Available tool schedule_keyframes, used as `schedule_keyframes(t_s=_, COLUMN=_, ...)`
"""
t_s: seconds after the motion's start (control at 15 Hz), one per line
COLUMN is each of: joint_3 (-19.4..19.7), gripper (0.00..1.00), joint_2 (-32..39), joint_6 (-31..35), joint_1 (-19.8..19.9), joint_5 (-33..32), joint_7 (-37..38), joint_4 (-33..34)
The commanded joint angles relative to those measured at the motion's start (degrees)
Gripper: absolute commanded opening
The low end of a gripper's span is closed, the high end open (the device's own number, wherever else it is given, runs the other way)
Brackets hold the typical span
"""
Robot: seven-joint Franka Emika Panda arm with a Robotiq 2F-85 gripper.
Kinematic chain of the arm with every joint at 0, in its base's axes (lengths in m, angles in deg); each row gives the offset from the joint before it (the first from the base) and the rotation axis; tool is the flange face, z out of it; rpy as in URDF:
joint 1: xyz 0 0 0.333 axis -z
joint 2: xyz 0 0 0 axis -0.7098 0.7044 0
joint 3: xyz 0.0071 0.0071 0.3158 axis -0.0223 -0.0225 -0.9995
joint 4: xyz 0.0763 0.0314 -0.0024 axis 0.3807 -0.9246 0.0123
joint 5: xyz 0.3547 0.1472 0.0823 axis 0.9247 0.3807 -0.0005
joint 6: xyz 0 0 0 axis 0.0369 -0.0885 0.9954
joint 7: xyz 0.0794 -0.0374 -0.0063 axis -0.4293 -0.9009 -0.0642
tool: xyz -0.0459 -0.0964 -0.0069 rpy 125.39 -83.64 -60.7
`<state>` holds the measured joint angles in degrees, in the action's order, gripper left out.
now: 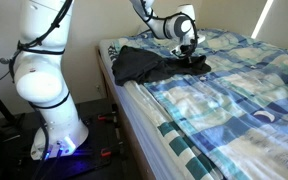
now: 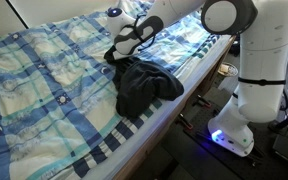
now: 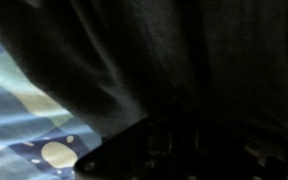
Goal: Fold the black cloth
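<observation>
Black cloth [image 1: 142, 64] lies lengthwise toward gripper [image 1: 188, 47]

The arm [image 1: 42, 75] reaches out, end effector [image 1: 188, 47] pointing down, jaws closed on the cloth

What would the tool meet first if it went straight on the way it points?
The black cloth: the tool points down at its edge, gripping it. The checked bedcover lies beneath.

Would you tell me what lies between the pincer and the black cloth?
Nothing: in both exterior views the pincer meets the black cloth on the bedspread, and dark fabric fills the wrist view.
</observation>
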<state>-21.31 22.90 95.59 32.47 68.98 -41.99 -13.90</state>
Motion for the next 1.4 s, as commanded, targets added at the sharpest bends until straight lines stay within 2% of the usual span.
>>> schedule_keyframes(t_s=0.0, joint_3=1.2, gripper=0.02, joint_2=-1.5, joint_6=1.6, joint_1=-2.5, joint_5=-1.6, joint_7=4.1, joint_4=-1.1)
schedule_keyframes(t_s=0.27, joint_3=2.7, gripper=0.02, joint_2=-10.1, joint_6=1.6, joint_1=-4.7, joint_5=-8.3, joint_7=9.4, joint_4=-5.4)
schedule_keyframes(t_s=0.47, joint_3=1.8, gripper=0.02, joint_2=-17.0, joint_6=-0.2, joint_1=-3.3, joint_5=-12.1, joint_7=9.3, joint_4=-6.3)
schedule_keyframes(t_s=0.67, joint_3=-0.2, gripper=0.02, joint_2=-24.1, joint_6=-3.2, joint_1=-1.3, joint_5=-13.3, joint_7=8.3, joint_4=-7.7)
schedule_keyframes(t_s=0.93, joint_3=-4.1, gripper=0.02, joint_2=-30.7, joint_6=-6.0, joint_1=1.2, joint_5=-11.9, joint_7=7.3, joint_4=-10.0)
schedule_keyframes(t_s=1.33, joint_3=-9.2, gripper=0.02, joint_2=-31.5, joint_6=-4.3, joint_1=1.9, joint_5=-3.1, joint_7=3.1, joint_4=-13.3)
